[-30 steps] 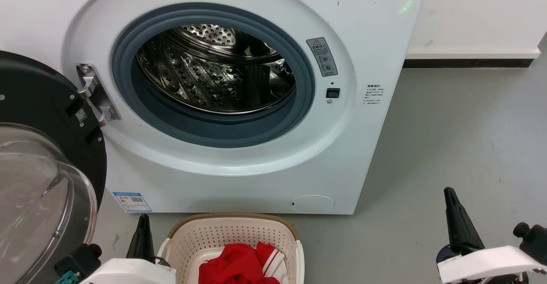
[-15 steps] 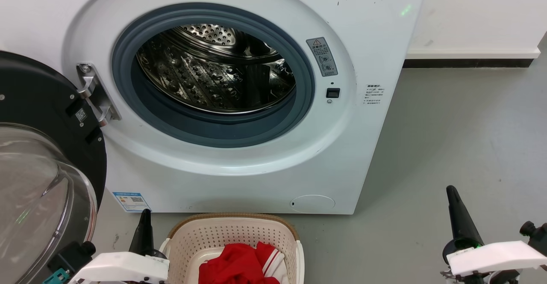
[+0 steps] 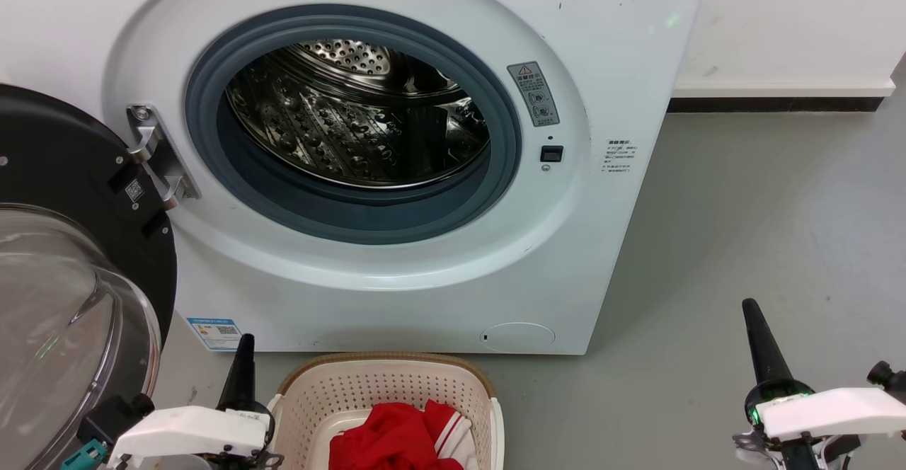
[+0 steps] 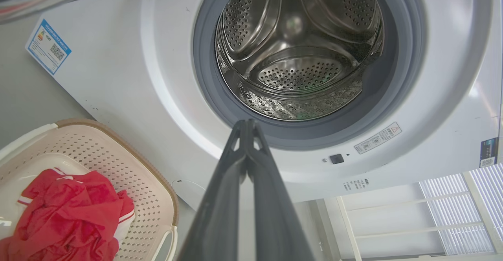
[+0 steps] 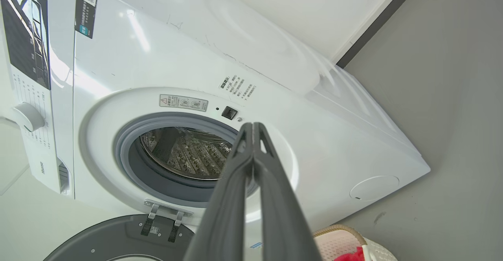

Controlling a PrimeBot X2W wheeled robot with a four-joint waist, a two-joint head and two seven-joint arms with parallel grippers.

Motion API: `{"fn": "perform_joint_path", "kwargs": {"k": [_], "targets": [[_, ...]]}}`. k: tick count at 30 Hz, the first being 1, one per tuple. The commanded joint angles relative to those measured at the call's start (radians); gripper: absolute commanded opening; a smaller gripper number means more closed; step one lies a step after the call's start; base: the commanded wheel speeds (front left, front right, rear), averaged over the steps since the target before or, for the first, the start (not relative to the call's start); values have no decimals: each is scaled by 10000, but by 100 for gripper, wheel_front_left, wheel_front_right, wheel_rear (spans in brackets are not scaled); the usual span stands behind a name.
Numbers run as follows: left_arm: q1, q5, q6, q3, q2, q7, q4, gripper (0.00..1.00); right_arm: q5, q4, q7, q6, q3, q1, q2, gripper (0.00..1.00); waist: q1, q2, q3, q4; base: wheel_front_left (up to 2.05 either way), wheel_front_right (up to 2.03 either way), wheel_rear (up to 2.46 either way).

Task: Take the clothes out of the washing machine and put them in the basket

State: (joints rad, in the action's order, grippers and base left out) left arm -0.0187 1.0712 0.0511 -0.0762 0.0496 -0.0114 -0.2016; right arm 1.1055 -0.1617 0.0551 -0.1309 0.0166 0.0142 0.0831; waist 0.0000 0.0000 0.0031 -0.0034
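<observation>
- Left wrist view: the left tool (image 4: pixel 246 125) has its two dark fingers (image 4: pixel 232 198) pressed together on nothing, aimed towards the drum (image 4: pixel 298 68).
- The right tool (image 5: pixel 253 128) is pinched closed and empty too, low over the floor (image 3: pixel 743 208) off the machine's right side.
- Just beside the left tool, the basket (image 3: pixel 386 362) holds the clothes (image 3: pixel 396 433), a red heap with white trim.
- Behind it the washing machine (image 3: pixel 396 293) stands with its door (image 3: pixel 49 144) swung wide. The drum looks like bare steel from here.
- My read is that unloading is finished, or nearly so. The next move calls for a look into the drum's hidden lower front before stopping.
</observation>
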Motion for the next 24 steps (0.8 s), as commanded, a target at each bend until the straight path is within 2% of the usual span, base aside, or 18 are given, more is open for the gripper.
{"fn": "perform_joint_path", "kwargs": {"k": [1,24], "targets": [[-233,301,72,-60,10,57,34,0,324,13,-65,0,35,244,63,0,0,0,0,1,0,0,0],[-575,2529,406,-202,10,594,-171,0,2558,-346,-624,0,247,563,40,0,0,0,0,13,0,0,0]]}}
